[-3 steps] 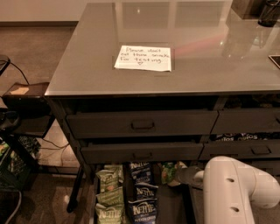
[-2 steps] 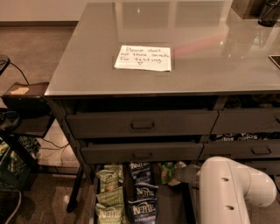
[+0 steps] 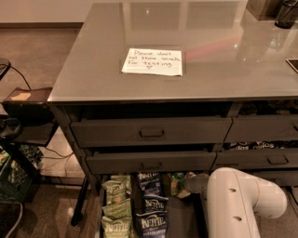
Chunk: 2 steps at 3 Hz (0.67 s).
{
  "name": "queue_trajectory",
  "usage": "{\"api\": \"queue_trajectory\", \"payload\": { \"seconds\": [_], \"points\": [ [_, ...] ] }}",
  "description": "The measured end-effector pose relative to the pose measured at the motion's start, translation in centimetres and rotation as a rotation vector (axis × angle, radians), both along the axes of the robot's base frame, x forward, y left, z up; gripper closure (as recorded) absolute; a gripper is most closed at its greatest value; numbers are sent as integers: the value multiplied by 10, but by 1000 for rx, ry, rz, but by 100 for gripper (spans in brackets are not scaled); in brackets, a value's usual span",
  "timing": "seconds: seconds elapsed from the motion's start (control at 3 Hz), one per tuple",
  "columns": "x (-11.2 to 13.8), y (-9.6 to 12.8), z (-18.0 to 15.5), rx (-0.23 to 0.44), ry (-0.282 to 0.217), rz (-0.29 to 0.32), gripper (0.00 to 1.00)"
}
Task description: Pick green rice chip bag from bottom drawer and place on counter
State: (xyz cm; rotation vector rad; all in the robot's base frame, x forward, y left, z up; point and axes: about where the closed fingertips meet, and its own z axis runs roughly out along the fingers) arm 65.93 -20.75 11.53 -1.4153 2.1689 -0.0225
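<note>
1. Grey and glossy, the table [image 3: 93,69] fills the upper half of the camera view. A white handwritten note [image 3: 152,62] lies flat on it left of centre, and a dark cup [image 3: 285,14] stands at the far right corner.
2. Below the tabletop, two dark drawers with recessed handles sit one above the other: the upper drawer [image 3: 151,132] and the middle drawer [image 3: 151,163].
3. At the foot of the view, the bottom drawer [image 3: 184,217] is pulled out and shows rows of snack bags.
4. Olive-green Kettle bags [image 3: 114,207] fill its left row, and dark blue Kettle bags [image 3: 151,204] lie in the row just beside them.
5. Right of the blue row, the green rice chip bag [image 3: 176,182] sits at the back of the bottom drawer, just under the front of the middle drawer.
6. A white arm [image 3: 237,204] enters from the lower right, and its grey end points left, into the drawer.
7. There the claw [image 3: 192,183] sits at the bag's right edge, level with it and right up against it.
8. It cannot be told how far the claw is open, or whether it has hold of the bag.
</note>
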Motion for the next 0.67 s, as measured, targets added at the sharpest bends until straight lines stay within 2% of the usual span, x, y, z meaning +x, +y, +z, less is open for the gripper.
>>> {"api": "queue_trajectory", "payload": {
  "seconds": [0.67],
  "points": [
    [-2, 2, 3, 0, 14, -3, 53]
  ]
}}
